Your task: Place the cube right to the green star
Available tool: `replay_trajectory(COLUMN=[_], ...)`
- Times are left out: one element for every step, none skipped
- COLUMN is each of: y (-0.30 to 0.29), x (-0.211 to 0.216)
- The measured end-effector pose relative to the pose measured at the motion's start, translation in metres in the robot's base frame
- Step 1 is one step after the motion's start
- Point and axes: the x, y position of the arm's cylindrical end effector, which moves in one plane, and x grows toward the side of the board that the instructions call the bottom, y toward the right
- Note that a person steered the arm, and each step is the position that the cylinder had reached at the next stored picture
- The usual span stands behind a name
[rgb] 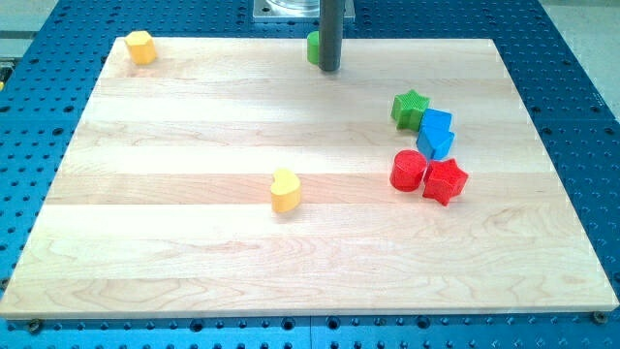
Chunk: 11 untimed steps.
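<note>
The green star point(410, 108) lies on the right part of the wooden board point(194, 242). A blue cube point(438, 123) touches the star's lower right side. A second blue block point(435, 145), perhaps a triangle, sits against the cube on the side toward the view's bottom. My tip point(330, 69) rests on the board near its top edge at the middle, well to the upper left of the star and cube. A green block point(313, 47) stands just behind the rod, partly hidden, so its shape is unclear.
A red cylinder point(408, 171) and a red star point(445, 181) sit side by side just below the blue blocks. A yellow heart point(285, 189) lies near the board's middle. A yellow hexagon-like block point(141, 47) is at the top left corner.
</note>
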Motion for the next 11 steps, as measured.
replay_trajectory(y=[0.002, 0.013, 0.013, 0.0, -0.02, -0.023, 0.023, 0.059, 0.099, 0.132, 0.132], x=[0.0, 0.012, 0.012, 0.017, 0.066, 0.113, 0.129, 0.14, 0.153, 0.161, 0.172])
